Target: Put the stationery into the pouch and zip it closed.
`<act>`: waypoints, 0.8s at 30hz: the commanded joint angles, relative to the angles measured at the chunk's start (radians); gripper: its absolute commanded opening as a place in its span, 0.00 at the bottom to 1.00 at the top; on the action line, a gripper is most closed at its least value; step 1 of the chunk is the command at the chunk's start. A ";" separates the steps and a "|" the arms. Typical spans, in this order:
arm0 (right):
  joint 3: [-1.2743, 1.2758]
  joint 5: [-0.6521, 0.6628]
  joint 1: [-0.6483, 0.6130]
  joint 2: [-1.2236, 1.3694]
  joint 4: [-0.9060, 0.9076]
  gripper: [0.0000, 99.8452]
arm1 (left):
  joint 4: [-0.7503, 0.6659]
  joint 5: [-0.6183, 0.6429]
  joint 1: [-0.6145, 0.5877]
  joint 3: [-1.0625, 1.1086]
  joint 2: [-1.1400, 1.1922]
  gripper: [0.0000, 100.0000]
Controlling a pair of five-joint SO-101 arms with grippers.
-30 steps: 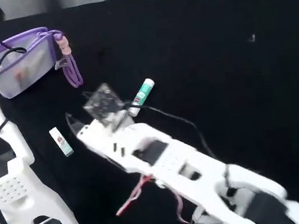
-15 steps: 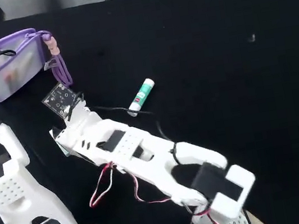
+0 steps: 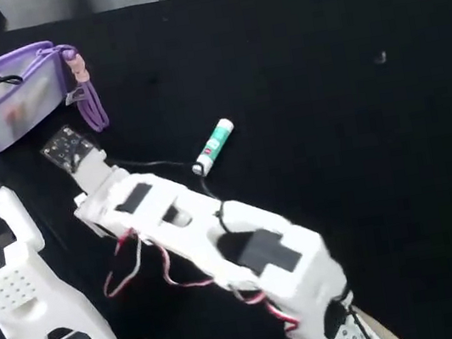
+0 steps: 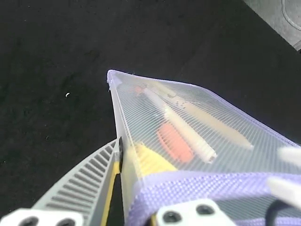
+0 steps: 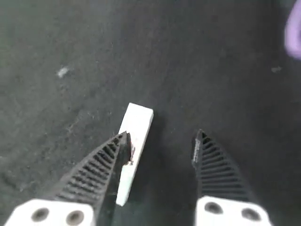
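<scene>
A translucent pouch (image 3: 25, 96) with purple trim sits at the table's far left corner, and my left gripper (image 4: 123, 188) is shut on its edge. Inside the pouch (image 4: 197, 127) lie pens plus an orange and a yellow item. The right arm (image 3: 174, 221) stretches across to the left. My right gripper (image 5: 160, 141) is open just above the table. A small white eraser (image 5: 135, 129) lies against the inner side of one fingertip (image 5: 120, 141). A green-and-white glue stick (image 3: 214, 146) lies on the black table to the right of that arm.
The pouch's purple strap (image 3: 93, 104) and pink zipper pull (image 3: 79, 69) hang toward the right arm's wrist camera board (image 3: 68, 148). The left arm's white body (image 3: 10, 272) stands along the left edge. The black table (image 3: 355, 115) stretches open to the right.
The right arm has swung left, away from the glue stick, and now covers the spot where the white eraser lay. The pouch shifted slightly left and back.
</scene>
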 commanded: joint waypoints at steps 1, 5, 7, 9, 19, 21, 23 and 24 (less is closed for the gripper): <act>-0.216 -0.008 -0.017 0.076 0.124 0.21 | -0.029 0.009 -0.016 -0.064 -0.021 0.03; -0.355 0.000 -0.041 0.165 0.226 0.21 | -0.029 0.009 -0.016 -0.064 -0.021 0.03; -0.430 0.002 -0.046 0.209 0.282 0.21 | -0.029 0.009 -0.016 -0.064 -0.021 0.03; -0.507 0.002 -0.046 0.255 0.341 0.21 | -0.029 0.009 -0.015 -0.064 -0.021 0.03; -0.757 0.026 -0.064 0.384 0.562 0.21 | -0.026 0.009 -0.008 -0.064 -0.021 0.03; -0.788 0.040 -0.064 0.400 0.588 0.21 | -0.026 0.009 -0.013 -0.064 -0.021 0.03; -0.814 0.043 -0.068 0.415 0.608 0.20 | -0.026 0.009 -0.015 -0.064 -0.021 0.03; -0.828 0.043 -0.072 0.424 0.618 0.18 | -0.026 0.009 -0.015 -0.064 -0.021 0.03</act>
